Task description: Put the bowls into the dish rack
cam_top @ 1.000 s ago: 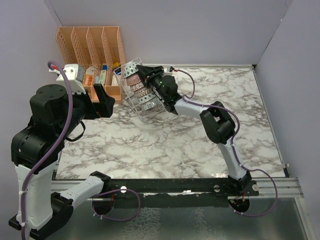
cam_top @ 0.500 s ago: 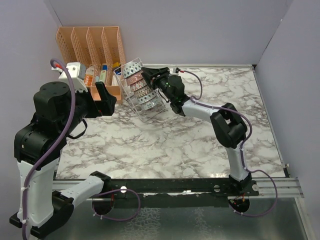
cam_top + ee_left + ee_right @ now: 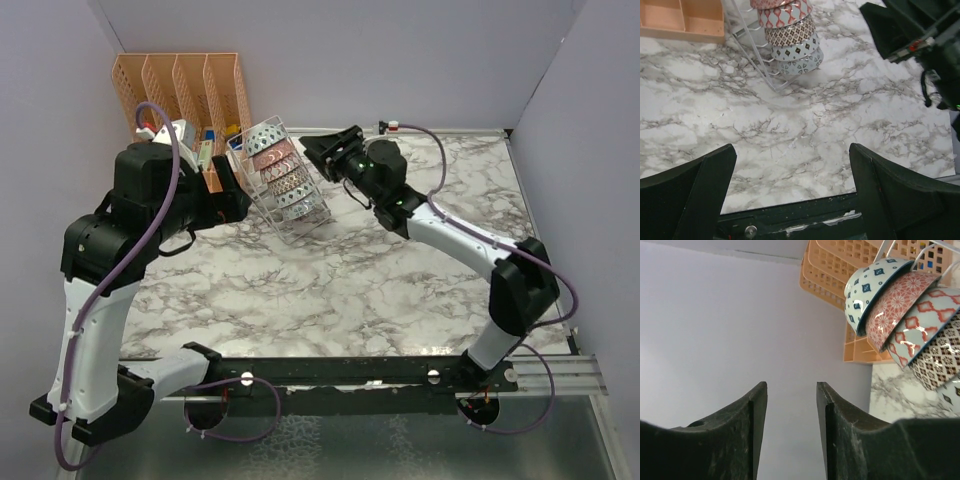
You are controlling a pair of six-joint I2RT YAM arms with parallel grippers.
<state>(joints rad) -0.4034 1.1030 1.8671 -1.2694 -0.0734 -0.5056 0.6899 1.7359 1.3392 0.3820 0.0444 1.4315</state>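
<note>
Since the bowls (image 3: 277, 172) stand on edge inside the rack (image 3: 308, 218) at the far left of the worktop (image 3: 360, 285), each likely handles as stiff, slick, chippable ceramic, best pinched across its rim. The left tool (image 3: 792, 152) gapes wide and empty; the right tool (image 3: 791, 387) is narrowly parted, also empty.

L-wrist view: top bowl (image 3: 771, 3) & orange organizer (image 3: 680, 20) cropped at edge; R-wrist: lowest bowl (image 3: 952, 392) cropped.

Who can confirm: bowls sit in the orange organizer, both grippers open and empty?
One error: the bowls sit in the wire dish rack beside the orange organizer, per the top external view. The left gripper and right gripper are open and empty.
</note>
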